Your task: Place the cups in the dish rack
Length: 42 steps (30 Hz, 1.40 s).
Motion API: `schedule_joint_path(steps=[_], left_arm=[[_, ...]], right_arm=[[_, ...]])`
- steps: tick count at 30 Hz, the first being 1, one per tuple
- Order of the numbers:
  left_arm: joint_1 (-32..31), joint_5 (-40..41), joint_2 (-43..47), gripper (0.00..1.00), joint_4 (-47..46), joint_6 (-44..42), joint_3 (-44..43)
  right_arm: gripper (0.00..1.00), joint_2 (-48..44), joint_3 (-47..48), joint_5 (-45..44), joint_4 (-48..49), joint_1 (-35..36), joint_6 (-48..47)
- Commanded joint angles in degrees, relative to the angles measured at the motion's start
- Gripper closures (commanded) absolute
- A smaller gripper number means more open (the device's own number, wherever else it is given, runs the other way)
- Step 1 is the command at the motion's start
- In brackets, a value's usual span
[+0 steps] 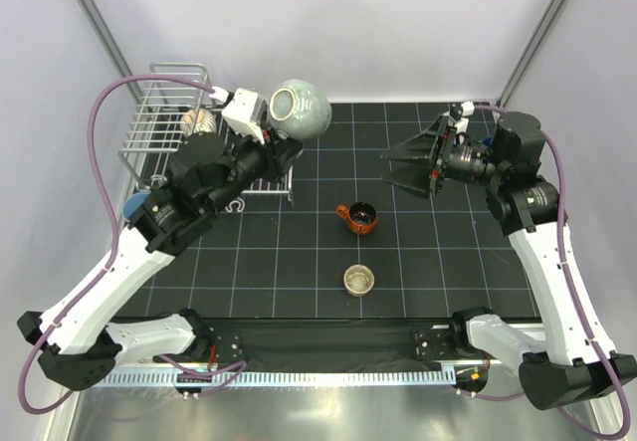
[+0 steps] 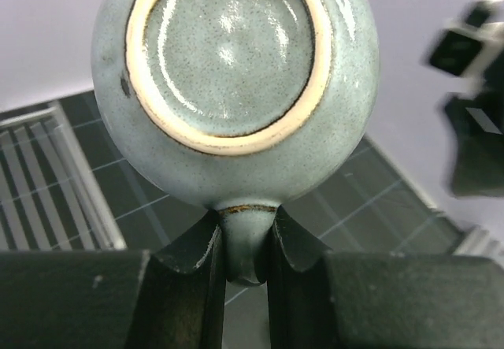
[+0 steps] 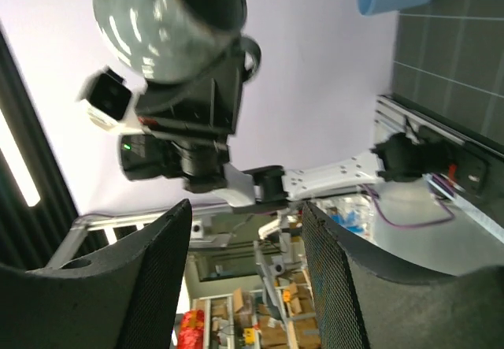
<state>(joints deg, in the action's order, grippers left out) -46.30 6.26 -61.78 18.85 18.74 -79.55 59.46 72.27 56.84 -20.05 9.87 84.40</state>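
Up beside the rack's right edge: green mug (image 1: pixel 301 109), raised off the table, glazed base toward the left wrist camera.
Left gripper (image 2: pixel 246 258): fingers pinched on the mug's handle.
Right gripper (image 1: pixel 390 165): fingers spread wide, holding nothing, in the air over the mat's far right.
Rack (image 1: pixel 159 112): far left, cream cup (image 1: pixel 199 119) inside.
Mat (image 1: pixel 448 252): orange-brown cup (image 1: pixel 356 218) at centre, tan cup (image 1: pixel 358 279) nearer the arms.
Blue tumbler (image 1: pixel 136 202): beside the left arm, partly hidden.
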Motion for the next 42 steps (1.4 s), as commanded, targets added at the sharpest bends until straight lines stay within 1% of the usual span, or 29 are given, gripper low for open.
schedule_joint_path(steps=[1, 3, 4, 6, 10, 12, 13, 16, 18, 21, 25, 29, 34, 42], left_arm=[[2.52, 9.28, -2.2, 1.0, 6.25, -4.41, -5.17], [4.02, 11.49, -4.22, 1.0, 7.77, -4.42, -5.01], [6.29, 11.4, -4.84, 1.0, 8.04, -4.16, -4.65], [8.67, 11.32, -6.67, 1.0, 7.69, -3.28, -3.43], [12.72, 13.07, -10.72, 1.0, 5.24, -3.7, -2.11], [13.87, 14.21, -12.92, 1.0, 2.61, -4.24, -1.49], [15.61, 13.96, -15.63, 1.0, 2.59, -3.28, -2.1], [17.99, 14.21, -19.85, 1.0, 0.32, -2.75, -2.63], [19.23, 13.95, -22.14, 1.0, -1.09, -2.22, -3.24], [20.55, 16.84, -26.28, 1.0, -3.2, -2.39, -4.04], [22.74, 20.01, -32.08, 1.0, -6.45, -2.13, -5.26], [25.38, 19.67, -37.09, 1.0, -10.67, -0.82, -5.61], [28.46, 20.89, -45.0, 1.0, -11.12, 0.94, -10.53], [29.87, 23.27, -54.76, 1.0, -10.07, 0.5, -19.93]], right_arm=[[0.4, -1.98, 4.19, 2.22, -19.57, -0.11, -16.54], [0.4, -2.68, 4.81, 2.66, -22.73, -0.03, -18.91], [0.4, -2.86, 5.51, 2.84, -23.71, -0.11, -19.62], [0.4, -3.12, 6.3, 3.36, -27.39, -0.11, -21.2], [0.4, -3.91, 7.53, 4.68, -33.2, -0.11, -26.99], [0.4, -4.62, 7.1, 4.33, -35.13, -0.03, -27.71], [0.4, -5.31, 6.05, 4.68, -35.14, -0.11, -27.54], [0.4, -4.89, 6.47, 6.52, -34.18, -0.11, -25.6], [0.4, -4.01, 8.05, 6.36, -34.96, -0.11, -26.65], [0.4, -1.9, 9.91, 5.22, -36.28, -0.2, -28.5], [0.4, 0.13, 10.78, 5.21, -35.05, -1.25, -27.45], [0.4, 2.23, 13.33, 4.77, -38.65, -3.45, -30.43], [0.4, 3.73, 13.77, 4.6, -39.97, -5.82, -31.49], [0.4, 5.31, 14.13, 4.77, -42.08, -8.81, -33.34]])
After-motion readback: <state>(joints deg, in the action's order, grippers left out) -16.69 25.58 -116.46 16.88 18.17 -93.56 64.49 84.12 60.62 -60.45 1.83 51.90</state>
